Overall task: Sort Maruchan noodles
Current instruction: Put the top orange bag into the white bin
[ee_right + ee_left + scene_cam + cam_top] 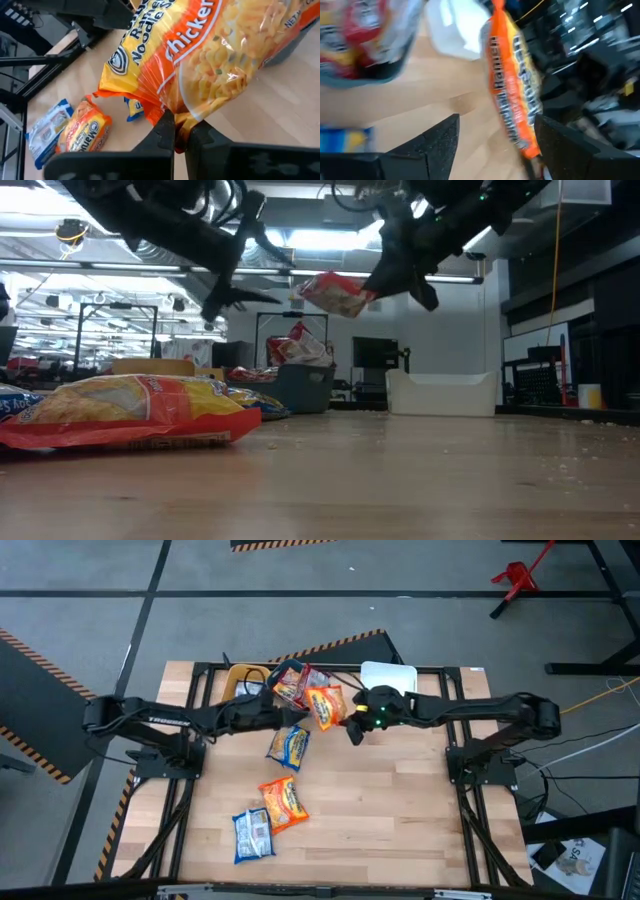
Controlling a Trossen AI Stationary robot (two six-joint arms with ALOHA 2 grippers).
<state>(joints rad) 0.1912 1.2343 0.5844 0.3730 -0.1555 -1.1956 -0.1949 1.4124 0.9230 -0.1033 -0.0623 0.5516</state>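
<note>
From my left wrist view, the red-and-white packets (357,35) at upper left are smeared, probably ramen; the blue packet (345,139) runs off the left edge.

Wooden table (400,800), white bin (388,676) at its far edge, red stand (516,580) on the floor beyond

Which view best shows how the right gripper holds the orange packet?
The right wrist view: the right gripper pinches the orange packet by its edge. The high view shows it small above the table; the low view, hanging in the air; the left wrist view, edge-on.
</note>
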